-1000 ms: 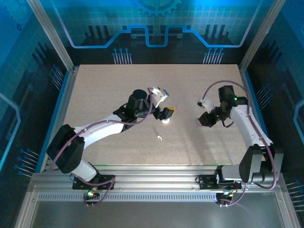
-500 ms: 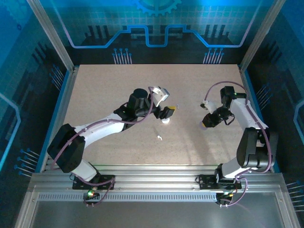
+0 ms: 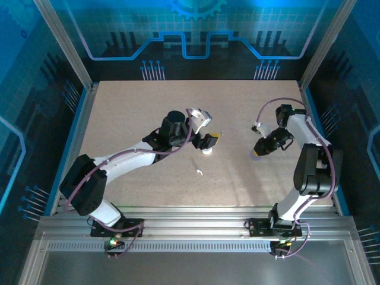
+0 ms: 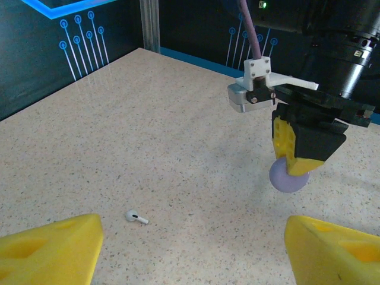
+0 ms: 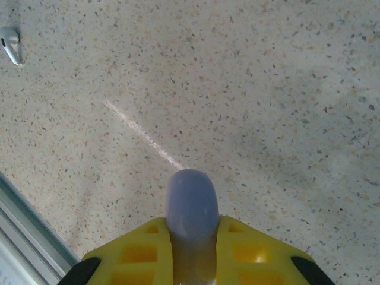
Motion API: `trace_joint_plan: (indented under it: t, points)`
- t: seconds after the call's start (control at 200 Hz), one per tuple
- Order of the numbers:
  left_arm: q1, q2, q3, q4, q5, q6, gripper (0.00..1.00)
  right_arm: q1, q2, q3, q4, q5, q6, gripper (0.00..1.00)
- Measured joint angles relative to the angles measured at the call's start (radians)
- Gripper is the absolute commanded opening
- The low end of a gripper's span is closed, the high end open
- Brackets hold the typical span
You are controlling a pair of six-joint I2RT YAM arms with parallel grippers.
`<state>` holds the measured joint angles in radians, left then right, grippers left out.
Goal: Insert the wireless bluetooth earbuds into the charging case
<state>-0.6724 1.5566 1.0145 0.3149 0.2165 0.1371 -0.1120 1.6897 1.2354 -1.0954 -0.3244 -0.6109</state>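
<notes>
My right gripper [image 3: 260, 150] is shut on a pale lavender pebble-shaped charging case [image 5: 191, 200], which sticks out forward between the yellow fingers [image 5: 133, 249]. In the left wrist view that case [image 4: 289, 176] hangs just above the table under the right gripper [image 4: 300, 155]. My left gripper [image 4: 193, 240] is open, and a white earbud [image 4: 136, 217] lies on the table ahead of its left finger [image 4: 50, 249]. From above, the left gripper [image 3: 209, 141] is over a small white round thing [image 3: 206, 151]. Another white earbud [image 3: 199, 172] lies nearer the front. A white earbud [image 5: 10, 43] shows at the right wrist view's top left.
A tiny pale speck [image 3: 222, 133] lies between the two grippers. The speckled beige table [image 3: 148, 113] is walled by blue panels, with a metal rail [image 5: 29, 228] along its edge and slotted rails [image 3: 190, 217] at the front by the arm bases.
The right arm has folded back toward the right wall, its gripper shifting slightly right with the lavender case in it. The left arm has stayed still.
</notes>
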Motion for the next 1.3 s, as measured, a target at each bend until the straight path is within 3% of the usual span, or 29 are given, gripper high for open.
trace_joint_plan:
  t: [0.595, 1.301]
  points:
    - [0.0, -0.058, -0.034, -0.029, -0.036, -0.029, 0.8, -0.007, 0.349, 0.245, -0.053, -0.015, 0.008, 0.13]
    - [-0.064, -0.098, -0.069, -0.045, -0.151, -0.058, 0.8, -0.022, 0.399, 0.287, -0.113, 0.013, 0.005, 0.14]
